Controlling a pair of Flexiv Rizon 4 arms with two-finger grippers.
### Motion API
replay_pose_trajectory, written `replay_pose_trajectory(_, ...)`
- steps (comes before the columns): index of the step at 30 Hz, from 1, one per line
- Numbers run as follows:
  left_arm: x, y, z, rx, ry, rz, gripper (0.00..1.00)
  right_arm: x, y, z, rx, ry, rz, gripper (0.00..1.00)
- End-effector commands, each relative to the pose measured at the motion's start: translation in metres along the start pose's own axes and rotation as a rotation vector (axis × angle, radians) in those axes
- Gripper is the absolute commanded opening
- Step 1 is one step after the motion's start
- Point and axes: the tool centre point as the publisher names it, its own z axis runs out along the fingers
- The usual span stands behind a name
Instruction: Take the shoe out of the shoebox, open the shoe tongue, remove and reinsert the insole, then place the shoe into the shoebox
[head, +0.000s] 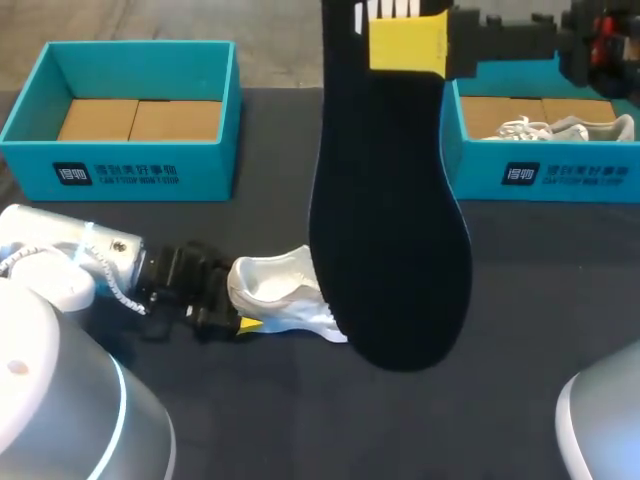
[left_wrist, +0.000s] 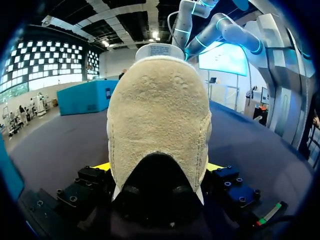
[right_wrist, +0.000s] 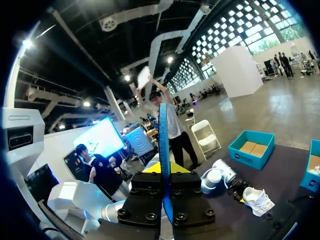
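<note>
Your left fingers (left_wrist: 101, 166) clamp the shoe (head: 280, 290) at the heel, steadying it on the tabletop (head: 500, 300). Your right fingers (head: 405, 45) pinch the insole (head: 390, 230) aloft, likely for reinsertion.

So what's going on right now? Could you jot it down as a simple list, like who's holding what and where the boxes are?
left gripper: shut on the heel of the white shoe
white shoe: lying on the table, in front of the two boxes
right gripper: shut on the black insole
black insole: out of the shoe, held up in the air
left box: teal, open, only a cardboard floor showing
right box: teal, open, second white shoe inside
</note>
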Motion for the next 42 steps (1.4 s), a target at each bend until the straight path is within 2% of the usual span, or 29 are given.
replay_pose_trajectory(1,0.001,-0.002,0.001,0.017,-0.040,-0.012,1.00,0.000,-0.009,0.003,-0.014,0.005,0.002,0.00)
replay_pose_trajectory(13,-0.007,0.000,0.012,-0.026,-0.005,-0.076,1.00,0.000,-0.009,0.003,-0.014,0.005,0.002,0.00)
replay_pose_trajectory(20,-0.005,-0.005,0.019,-0.035,-0.016,-0.076,1.00,0.000,-0.009,0.003,-0.014,0.005,0.002,0.00)
replay_pose_trajectory(21,-0.005,-0.005,0.019,-0.035,-0.017,-0.076,0.94,0.000,-0.009,0.003,-0.014,0.005,0.002,0.00)
replay_pose_trajectory(22,-0.005,-0.005,0.019,-0.035,-0.018,-0.077,0.65,0.000,-0.009,0.003,-0.014,0.005,0.002,0.00)
replay_pose_trajectory(23,-0.005,-0.005,0.019,-0.034,-0.018,-0.078,0.48,0.000,-0.009,0.003,-0.014,0.005,0.002,0.00)
replay_pose_trajectory(24,-0.005,-0.005,0.019,-0.034,-0.018,-0.079,0.55,0.000,-0.009,0.003,-0.014,0.005,0.002,0.00)
replay_pose_trajectory(25,-0.004,-0.005,0.018,-0.035,-0.015,-0.081,0.80,0.000,-0.009,0.003,-0.014,0.005,0.002,0.00)
replay_pose_trajectory(26,-0.003,-0.004,0.017,-0.036,-0.014,-0.083,1.00,0.000,-0.009,0.003,-0.014,0.005,0.002,0.00)
replay_pose_trajectory(32,-0.002,-0.001,0.007,-0.040,-0.004,-0.081,1.00,0.000,-0.009,0.003,-0.014,0.005,0.002,0.00)
replay_pose_trajectory(35,-0.008,0.001,0.003,-0.025,-0.067,-0.101,1.00,0.000,-0.009,0.003,-0.014,0.005,0.002,0.00)
replay_pose_trajectory(39,-0.019,-0.001,0.006,0.003,-0.126,-0.134,1.00,0.000,-0.009,0.003,-0.014,0.005,0.002,0.00)
replay_pose_trajectory(42,-0.018,-0.007,0.010,-0.013,-0.103,-0.135,1.00,0.000,-0.009,0.003,-0.014,0.005,0.002,0.00)
